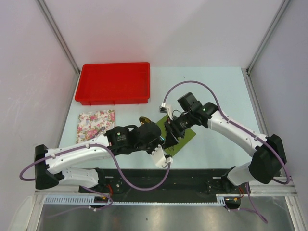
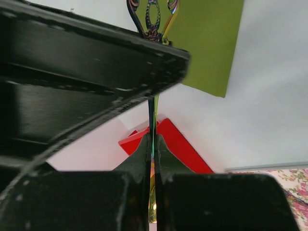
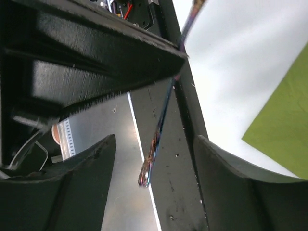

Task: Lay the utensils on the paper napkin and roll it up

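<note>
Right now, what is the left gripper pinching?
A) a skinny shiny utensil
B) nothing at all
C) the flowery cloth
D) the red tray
A: in the left wrist view the left gripper is shut tight on the thin, rainbow-shiny utensil, whose curly handle sticks out beyond it.

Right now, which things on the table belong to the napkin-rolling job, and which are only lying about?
For the job: utensil, pinched in the shut left gripper; green paper napkin; open right gripper.
Lying about: red tray; floral cloth.
</note>
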`<state>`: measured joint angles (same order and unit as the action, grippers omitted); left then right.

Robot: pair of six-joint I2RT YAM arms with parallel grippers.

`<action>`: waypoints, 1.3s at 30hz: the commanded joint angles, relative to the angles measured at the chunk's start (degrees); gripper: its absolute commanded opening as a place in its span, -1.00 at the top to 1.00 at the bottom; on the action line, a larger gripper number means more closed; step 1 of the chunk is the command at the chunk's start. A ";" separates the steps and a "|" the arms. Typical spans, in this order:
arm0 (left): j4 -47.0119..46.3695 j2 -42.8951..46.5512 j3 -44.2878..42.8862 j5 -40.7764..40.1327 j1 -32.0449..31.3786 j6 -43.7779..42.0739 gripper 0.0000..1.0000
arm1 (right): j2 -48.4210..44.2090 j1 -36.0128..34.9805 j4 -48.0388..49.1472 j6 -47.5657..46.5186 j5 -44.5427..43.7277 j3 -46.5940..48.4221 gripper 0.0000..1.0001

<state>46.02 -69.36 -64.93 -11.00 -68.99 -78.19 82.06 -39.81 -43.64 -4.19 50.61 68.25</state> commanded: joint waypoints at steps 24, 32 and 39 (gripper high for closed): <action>-12.78 15.39 -21.13 19.14 41.66 75.47 -0.99 | -9.72 11.33 34.05 31.60 3.71 8.31 1.00; -43.08 25.67 6.43 55.64 68.72 124.00 -0.91 | -10.52 13.97 39.76 41.53 3.70 3.57 1.00; -65.58 24.63 18.16 59.26 68.38 137.95 -0.77 | -10.61 10.64 51.90 52.61 3.80 -1.45 1.00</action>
<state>-1.15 -44.62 -49.50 41.10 -0.71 44.23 72.58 -27.18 -2.11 40.95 54.28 67.94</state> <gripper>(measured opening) 0.911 0.029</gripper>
